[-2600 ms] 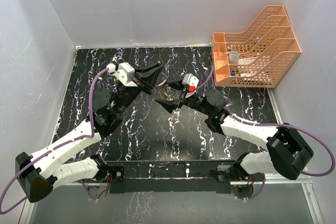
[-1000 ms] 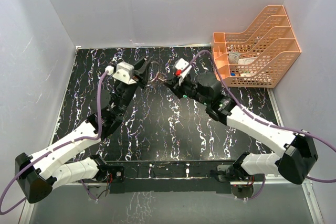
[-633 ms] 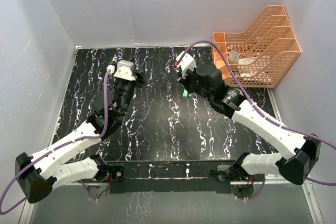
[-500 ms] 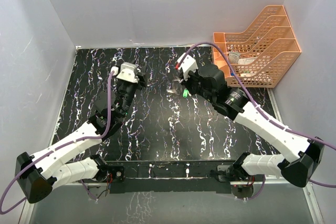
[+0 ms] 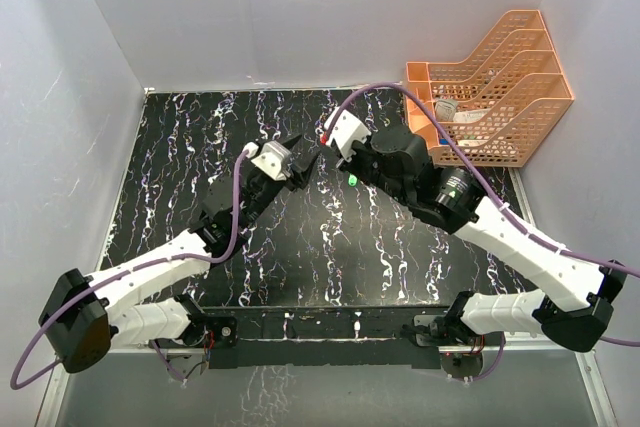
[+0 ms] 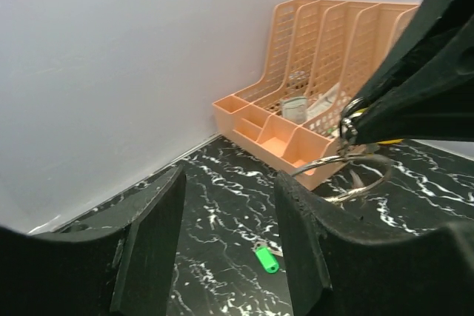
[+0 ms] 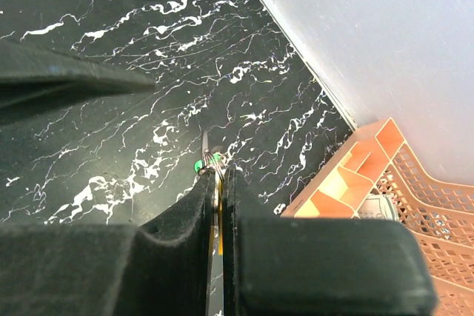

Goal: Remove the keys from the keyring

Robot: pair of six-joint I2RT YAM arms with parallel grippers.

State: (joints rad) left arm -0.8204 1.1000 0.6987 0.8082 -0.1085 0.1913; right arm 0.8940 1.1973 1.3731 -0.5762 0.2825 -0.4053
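The right gripper [image 7: 220,177] is clamped on the keyring [image 6: 326,161] at centre right of the left wrist view, just right of the left gripper [image 6: 231,183], whose jaws stand apart and empty. A green key [image 6: 266,259] lies on the table [image 6: 222,212] at lower centre.

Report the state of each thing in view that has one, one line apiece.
left gripper, open, nothing between its fingers.
right gripper, shut on the keyring.
keyring, held up off the table by the right gripper.
green-headed key, off the keyring, lying on the table.
file rack, upright, small items inside.
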